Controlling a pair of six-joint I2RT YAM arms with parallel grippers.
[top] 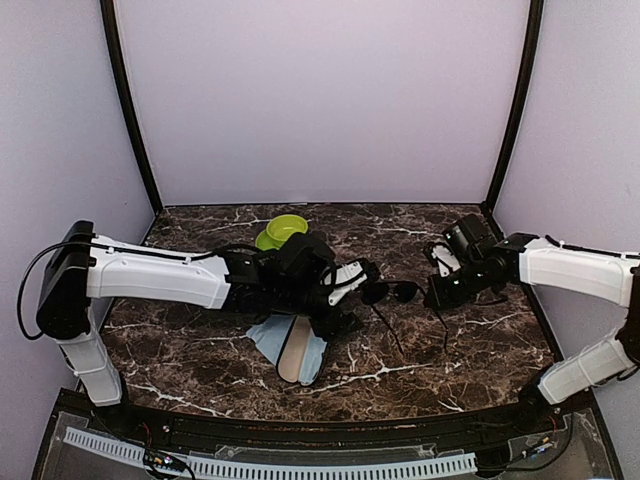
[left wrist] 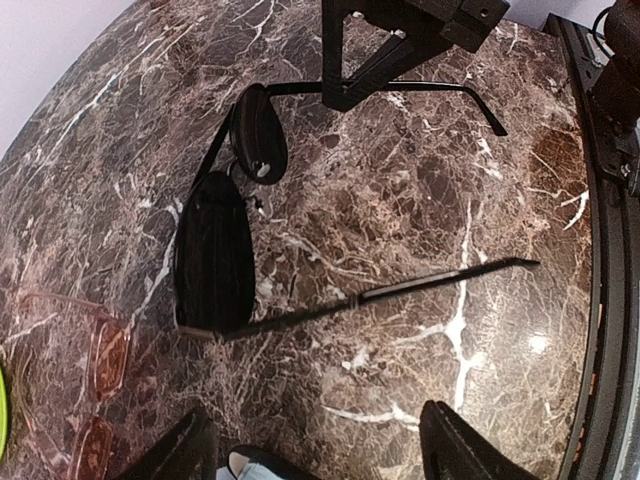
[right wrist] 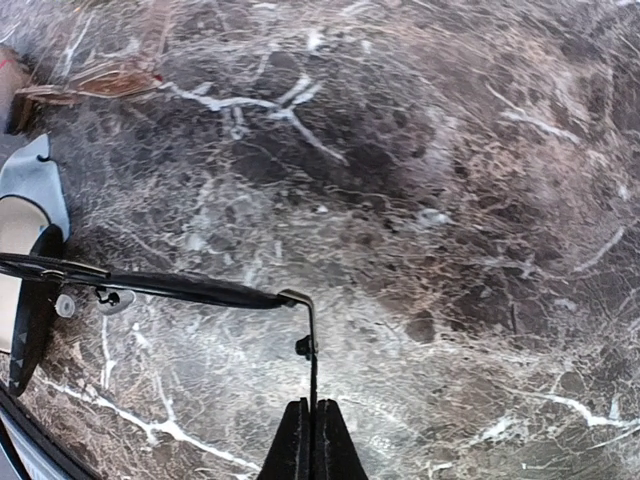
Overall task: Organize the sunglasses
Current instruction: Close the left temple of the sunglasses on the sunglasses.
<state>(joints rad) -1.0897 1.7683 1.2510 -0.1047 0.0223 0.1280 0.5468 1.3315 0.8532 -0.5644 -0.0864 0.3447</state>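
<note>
Your right claw (right wrist: 313, 405) is clenched on one temple of the black sunglasses (right wrist: 190, 288), which hang between both claws above the desk (right wrist: 450, 200). Their free temple runs crosswise just ahead of your left claw (left wrist: 322, 440), released and nearer to it.

Tabletop (top: 480, 345) in dark brown marble pattern with white and rusty veining, under pale lavender walls (top: 320, 100) edged by black posts (top: 130, 110). At centre frame, black wire-framed sunglasses (top: 392, 292) with glossy near-black lenses; at lower left of the left wrist view, second sunglasses (left wrist: 105, 360) with translucent reddish-brown lenses and a thin reddish frame. Left of centre, lime-green bowl (top: 282, 231) and pale blue flat piece (top: 268, 338) with a beige strip (top: 294, 358); at either side, left arm (top: 150, 272) and right arm (top: 580, 268) in white casing with black joints.
</note>
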